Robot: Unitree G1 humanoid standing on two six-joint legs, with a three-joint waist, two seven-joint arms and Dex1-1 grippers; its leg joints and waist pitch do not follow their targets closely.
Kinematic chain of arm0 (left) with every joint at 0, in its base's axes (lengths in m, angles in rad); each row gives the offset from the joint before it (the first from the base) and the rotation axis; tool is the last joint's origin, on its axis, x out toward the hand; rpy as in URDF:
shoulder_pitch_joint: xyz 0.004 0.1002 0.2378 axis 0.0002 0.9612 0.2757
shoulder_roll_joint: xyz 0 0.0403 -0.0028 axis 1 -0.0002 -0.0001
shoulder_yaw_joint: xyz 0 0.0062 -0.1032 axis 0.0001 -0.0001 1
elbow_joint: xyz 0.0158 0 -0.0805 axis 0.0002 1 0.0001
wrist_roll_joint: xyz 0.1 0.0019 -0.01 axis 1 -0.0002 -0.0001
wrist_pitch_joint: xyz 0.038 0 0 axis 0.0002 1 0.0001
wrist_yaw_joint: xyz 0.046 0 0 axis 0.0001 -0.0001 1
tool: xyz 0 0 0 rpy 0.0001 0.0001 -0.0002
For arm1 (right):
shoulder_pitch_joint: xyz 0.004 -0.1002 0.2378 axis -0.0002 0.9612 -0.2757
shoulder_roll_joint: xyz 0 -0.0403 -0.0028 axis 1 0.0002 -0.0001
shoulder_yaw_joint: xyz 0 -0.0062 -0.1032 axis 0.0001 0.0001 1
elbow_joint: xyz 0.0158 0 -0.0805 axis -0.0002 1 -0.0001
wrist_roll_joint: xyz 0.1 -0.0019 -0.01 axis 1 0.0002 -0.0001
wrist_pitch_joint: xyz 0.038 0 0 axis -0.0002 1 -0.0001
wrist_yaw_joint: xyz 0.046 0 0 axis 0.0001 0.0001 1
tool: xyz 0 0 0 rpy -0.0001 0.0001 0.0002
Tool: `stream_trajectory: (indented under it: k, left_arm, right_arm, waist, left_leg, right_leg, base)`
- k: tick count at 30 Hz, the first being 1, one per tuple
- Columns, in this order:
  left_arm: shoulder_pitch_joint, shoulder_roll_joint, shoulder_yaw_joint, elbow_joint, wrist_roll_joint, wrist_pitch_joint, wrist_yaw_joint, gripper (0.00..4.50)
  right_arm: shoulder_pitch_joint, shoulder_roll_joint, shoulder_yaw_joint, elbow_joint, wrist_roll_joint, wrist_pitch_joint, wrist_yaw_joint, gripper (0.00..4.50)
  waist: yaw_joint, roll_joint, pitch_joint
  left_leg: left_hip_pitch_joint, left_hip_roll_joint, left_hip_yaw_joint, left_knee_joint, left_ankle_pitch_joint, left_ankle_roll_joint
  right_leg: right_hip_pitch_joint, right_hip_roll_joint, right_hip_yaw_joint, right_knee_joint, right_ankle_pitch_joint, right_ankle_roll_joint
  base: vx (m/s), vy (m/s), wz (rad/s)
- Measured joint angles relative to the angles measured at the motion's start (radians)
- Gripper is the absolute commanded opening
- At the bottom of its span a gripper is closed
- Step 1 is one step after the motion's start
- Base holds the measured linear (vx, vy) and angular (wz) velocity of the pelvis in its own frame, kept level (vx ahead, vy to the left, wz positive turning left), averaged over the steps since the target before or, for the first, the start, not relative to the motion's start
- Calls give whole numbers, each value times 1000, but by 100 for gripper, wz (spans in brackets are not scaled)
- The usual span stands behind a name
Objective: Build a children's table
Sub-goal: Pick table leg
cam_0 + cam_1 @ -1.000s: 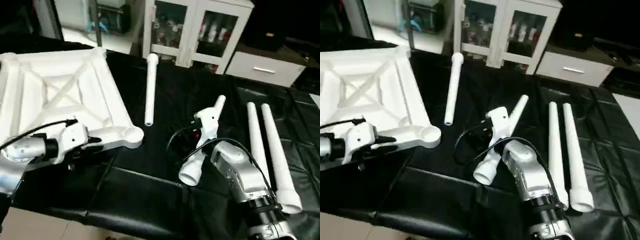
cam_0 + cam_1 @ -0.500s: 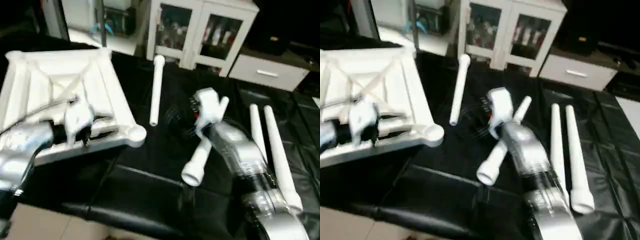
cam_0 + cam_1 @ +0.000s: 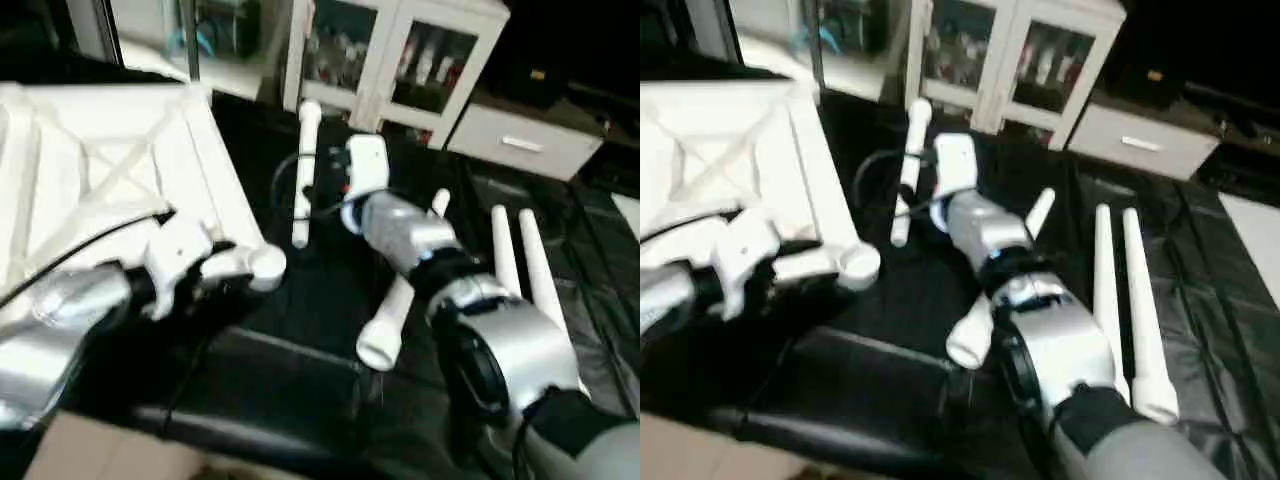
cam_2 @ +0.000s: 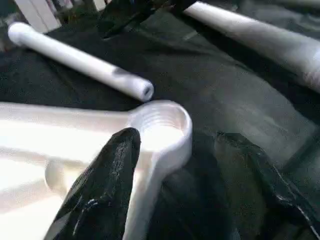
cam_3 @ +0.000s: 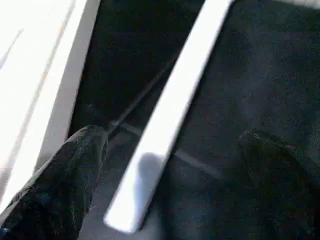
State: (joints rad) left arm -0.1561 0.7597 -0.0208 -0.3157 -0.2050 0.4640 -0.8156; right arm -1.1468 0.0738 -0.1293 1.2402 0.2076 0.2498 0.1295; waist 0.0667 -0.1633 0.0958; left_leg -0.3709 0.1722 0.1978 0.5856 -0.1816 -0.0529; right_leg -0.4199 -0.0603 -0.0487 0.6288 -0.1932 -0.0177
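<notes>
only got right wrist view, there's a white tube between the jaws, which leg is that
Observer: The far leg, lying alone beside the top's long edge. The right gripper hangs over it, jaws open, not touching it.
Operator: where are the other legs
Observer: Three more lie on the black cloth: one under the right forearm, and two side by side further right.
Operator: and the left arm
Observer: The left gripper is at the top's near corner socket, jaws open astride it.
</notes>
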Motion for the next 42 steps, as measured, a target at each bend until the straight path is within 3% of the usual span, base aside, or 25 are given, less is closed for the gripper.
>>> stream_trajectory:
  k: [2,5,10,13,17,28,42]
  left_arm:
    - [43,27,39,-73,-16,47,0,275]
    - [54,55,90,-148,-39,100,-1,275]
    - [71,99,130,-209,-58,135,-10,275]
    - [74,108,146,-249,-77,167,-15,275]
    - [74,116,147,-272,-86,186,-18,275]
    - [116,123,144,-358,-157,212,-54,278]
    - [115,137,141,-359,-170,212,-52,278]
  right_arm:
    - [-4,12,-31,35,15,-30,10,450]
    - [-14,16,-38,58,15,-53,-2,450]
    - [-16,21,-38,80,-8,-66,-45,450]
    - [-16,22,-40,94,-14,-66,-22,450]
    - [-17,19,-61,94,-12,-72,28,450]
    - [-9,5,-61,97,-36,-73,94,338]
    - [-5,-9,-81,96,-48,-56,95,221]
  waist:
    - [8,-12,18]
    - [23,-14,50]
    - [23,-16,74]
    - [19,-19,91]
    - [10,-16,97]
    - [-5,-13,103]
    - [-6,-13,103]
  left_leg:
    - [-1,2,-1,1,2,-3]
    - [-4,2,-1,0,4,-5]
    - [-19,2,0,0,6,-9]
    - [-22,2,0,-1,7,-10]
    - [-22,2,1,-2,7,-11]
    - [-21,2,0,-2,9,-14]
    - [-19,2,0,-2,9,-13]
  right_leg:
    - [-2,2,0,1,1,-1]
    - [-4,2,0,0,1,0]
    - [-19,2,1,1,2,-2]
    - [-21,3,1,1,2,-3]
    - [-22,3,2,1,1,-4]
    - [-21,3,1,2,2,-4]
    - [-20,3,1,2,2,-4]
  base:
    - [0,0,0]
    - [0,0,0]
    - [0,0,0]
    - [0,0,0]
    - [0,0,0]
    - [0,0,0]
    - [0,0,0]
